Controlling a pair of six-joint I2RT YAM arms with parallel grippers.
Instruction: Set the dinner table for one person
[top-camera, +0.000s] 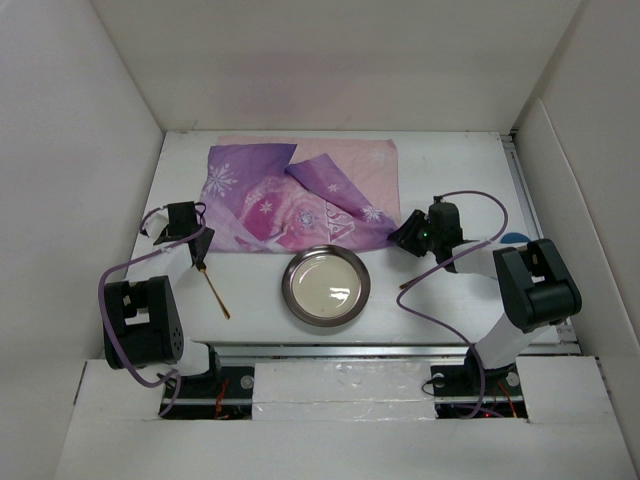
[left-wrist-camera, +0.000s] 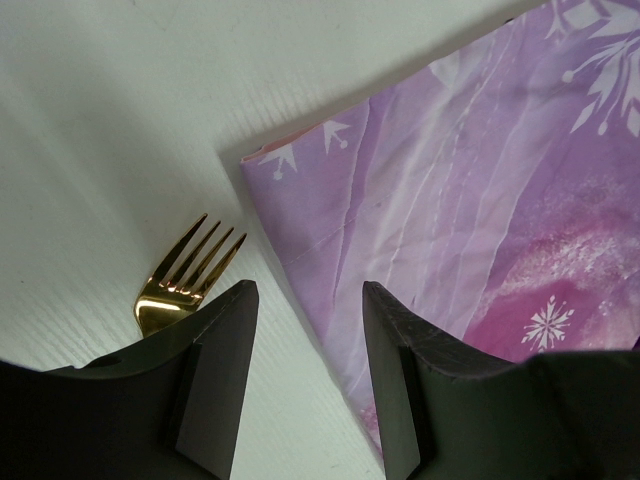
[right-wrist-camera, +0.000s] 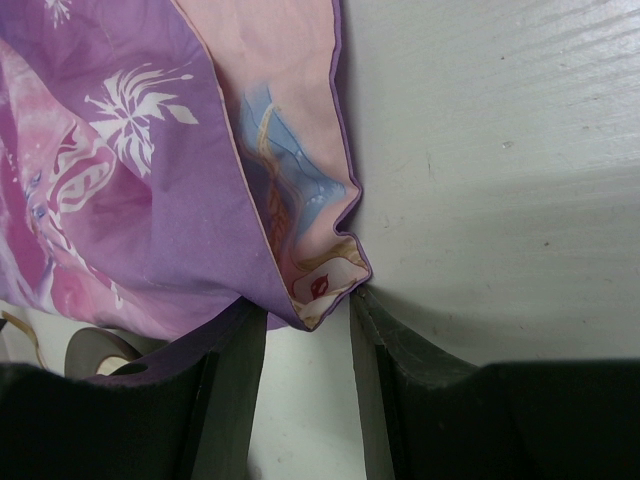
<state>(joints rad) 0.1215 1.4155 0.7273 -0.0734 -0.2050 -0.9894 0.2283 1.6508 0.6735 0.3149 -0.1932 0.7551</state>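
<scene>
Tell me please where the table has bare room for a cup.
Bare patches: between the fork and the plate; the far right corner of the table, beside the cloth mat. Crowded: the mat's near corners, where the left gripper and right gripper hover, and right of the plate, where a cable crosses.

Left arm at 8 o'clock, right arm at 4: black blocky joint housings, white links. Purple cable loops off each. Red-orange wires at the bases, 6 o'clock. Green light on the right wrist. Left gripper and right gripper: matte black angular fingers, flat inner faces.
</scene>
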